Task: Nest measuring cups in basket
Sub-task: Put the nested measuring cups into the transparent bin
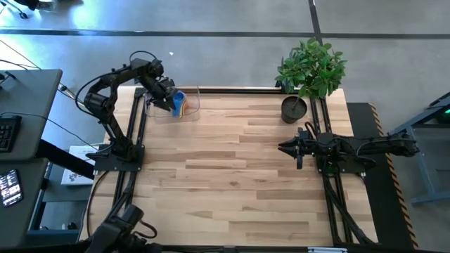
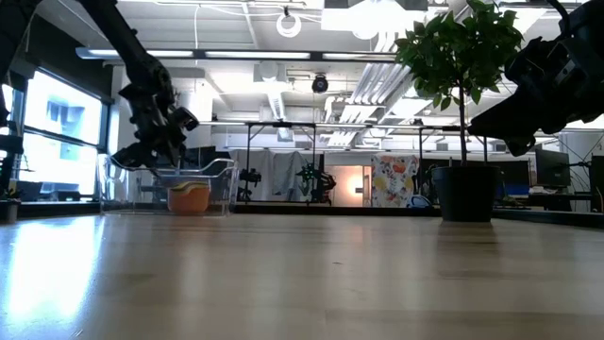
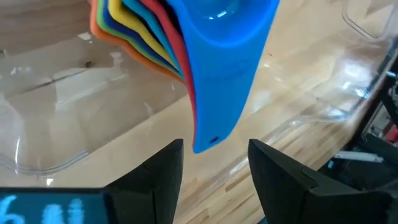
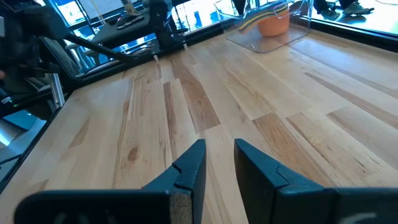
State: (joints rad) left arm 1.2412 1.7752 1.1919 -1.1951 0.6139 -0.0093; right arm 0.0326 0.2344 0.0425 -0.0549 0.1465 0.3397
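Observation:
The measuring cups (image 1: pixel 180 105) sit nested in one stack inside the clear basket (image 1: pixel 191 111) at the table's far left corner. A blue cup (image 3: pixel 217 62) is on top, with red, yellow, blue and orange rims under it. In the low view an orange cup (image 2: pixel 189 197) shows through the basket wall (image 2: pixel 223 176). My left gripper (image 3: pixel 216 155) is open just above the basket. Its fingers stand on either side of the blue cup's handle tip (image 3: pixel 206 142) without touching it. My right gripper (image 4: pixel 219 155) waits low over the table's right side, its fingers a narrow gap apart.
A dark round plant pot (image 1: pixel 294 109) with a leafy green plant (image 1: pixel 313 67) stands at the table's far right corner, just beyond my right arm. The wooden tabletop (image 1: pixel 232 176) stretches between the two arms. The basket (image 4: pixel 252 38) shows far off in the right wrist view.

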